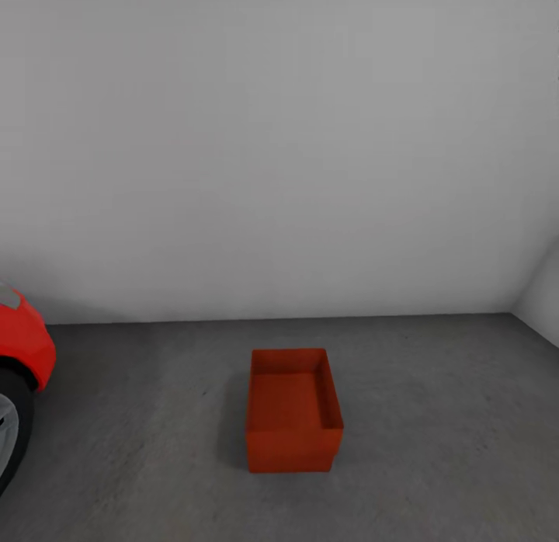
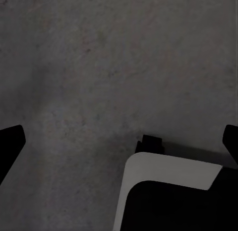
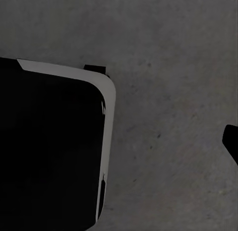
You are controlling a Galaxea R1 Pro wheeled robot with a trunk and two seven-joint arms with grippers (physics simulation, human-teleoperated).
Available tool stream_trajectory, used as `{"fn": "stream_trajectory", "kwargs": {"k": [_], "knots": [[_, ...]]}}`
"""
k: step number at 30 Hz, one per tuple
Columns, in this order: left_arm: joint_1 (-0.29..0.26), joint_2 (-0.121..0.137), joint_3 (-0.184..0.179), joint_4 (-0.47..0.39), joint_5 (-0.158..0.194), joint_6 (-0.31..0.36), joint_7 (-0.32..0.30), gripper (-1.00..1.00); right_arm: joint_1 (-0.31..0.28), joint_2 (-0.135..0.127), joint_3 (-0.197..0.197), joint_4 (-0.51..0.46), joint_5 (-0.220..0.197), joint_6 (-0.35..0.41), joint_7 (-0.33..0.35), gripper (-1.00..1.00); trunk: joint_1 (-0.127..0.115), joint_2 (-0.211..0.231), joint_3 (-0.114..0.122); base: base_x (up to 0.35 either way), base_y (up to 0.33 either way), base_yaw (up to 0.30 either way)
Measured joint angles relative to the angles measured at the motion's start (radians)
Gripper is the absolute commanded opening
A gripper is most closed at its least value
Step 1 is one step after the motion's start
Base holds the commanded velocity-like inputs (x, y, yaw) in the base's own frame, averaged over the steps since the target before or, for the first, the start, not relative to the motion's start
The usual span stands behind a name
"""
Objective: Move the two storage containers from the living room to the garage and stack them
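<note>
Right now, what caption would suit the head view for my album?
Two orange-red storage containers sit stacked, the upper one open-topped, on the garage's grey concrete floor, a red car at the left edge.

We see a red car [image 1: 23,342] at the left edge of the head view, its rounded front corner above a dark tyre [image 1: 12,429] with a grey rim. Behind it a plain grey-white wall [image 1: 279,138] runs across, and it meets a second wall [image 1: 543,297] in a corner at the right.
</note>
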Motion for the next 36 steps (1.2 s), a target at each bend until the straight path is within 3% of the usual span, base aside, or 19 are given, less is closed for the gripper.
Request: {"fn": "stream_trajectory", "kwargs": {"k": [27,36], "knots": [[0.0,0.0,0.0,0.0,0.0,0.0,0.0,1.0,0.001,0.002,0.002,0.0,0.005,0.0,0.002,1.0,0.0,0.0,0.045,0.0,0.0,0.0],[0.0,0.0,0.0,0.0,0.0,0.0,0.0,1.0,0.001,0.001,0.005,0.0,0.096,0.003,0.012,1.0,0.0,0.0,0.059,0.0,0.0,0.0]]}}
